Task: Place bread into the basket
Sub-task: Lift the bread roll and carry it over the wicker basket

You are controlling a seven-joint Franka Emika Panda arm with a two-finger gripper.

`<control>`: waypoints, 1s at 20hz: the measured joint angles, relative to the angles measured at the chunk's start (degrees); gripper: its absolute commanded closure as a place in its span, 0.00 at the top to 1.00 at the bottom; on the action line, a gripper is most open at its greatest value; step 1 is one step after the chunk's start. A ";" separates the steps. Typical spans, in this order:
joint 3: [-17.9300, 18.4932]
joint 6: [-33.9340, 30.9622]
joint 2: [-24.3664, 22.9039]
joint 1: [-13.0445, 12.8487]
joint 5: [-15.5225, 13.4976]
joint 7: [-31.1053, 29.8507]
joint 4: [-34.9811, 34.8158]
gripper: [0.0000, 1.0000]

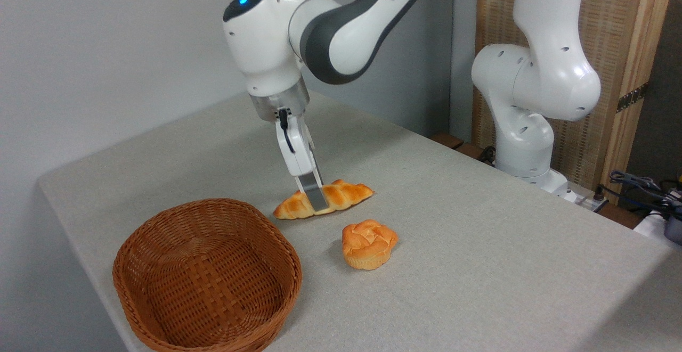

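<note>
At the left of the grey tabletop [479, 267] sits the woven wicker basket [208, 277], oval, low-sided and with nothing inside it. Its far right rim comes close to the near tip of the braided loaf [343, 195] without touching it.

The loaf lies flat on the tabletop just up and to the right of the basket, its long axis running from lower left to upper right, the left point aimed roughly at the basket's rim. The claw [314, 197] is down right over the loaf's middle, hanging nearly straight from the wrist with a slight tilt. The near metal finger [315, 195] crosses in front of the bread (the far one is hidden behind it), so the fingers seem to straddle the loaf across its narrow width. Whether they are already pinching it or only set around it I cannot tell from this angle; the loaf rests on the surface, not lifted.

So the coming move, as I judge it, turns on a short carry: up, then left and toward the camera, clearing the basket's low wall.

Further right and nearer the camera stands the small round orange bun [368, 244], apart from the loaf and off the line to the basket, so nothing stands in the way.
</note>
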 measured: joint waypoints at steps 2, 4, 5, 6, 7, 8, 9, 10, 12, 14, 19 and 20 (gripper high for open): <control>-0.02 -4.08 0.04 0.00 -0.02 -0.21 3.29 0.30; 0.08 -9.42 0.02 0.03 -0.02 -0.25 7.74 0.30; 0.19 -12.27 0.04 0.05 -0.02 -0.25 9.98 0.30; 0.30 -14.70 0.08 0.09 -0.02 -0.25 12.01 0.30; 0.50 -16.52 0.15 0.12 -0.02 -0.25 13.99 0.30; 0.94 -17.33 0.30 0.14 -0.02 -0.28 15.64 0.30; 1.71 -17.54 0.67 0.19 -0.09 -0.28 17.22 0.30; 2.59 -17.55 1.29 0.27 -0.39 -0.28 18.82 0.30; 4.42 -16.75 4.16 0.64 -1.14 -0.28 23.39 0.32; 6.21 -14.57 7.36 0.78 -1.93 -0.63 27.18 0.33; 9.24 -2.83 16.12 1.03 -2.75 -2.95 32.94 0.51; 9.16 -0.73 17.71 1.00 -2.76 -4.38 33.30 0.70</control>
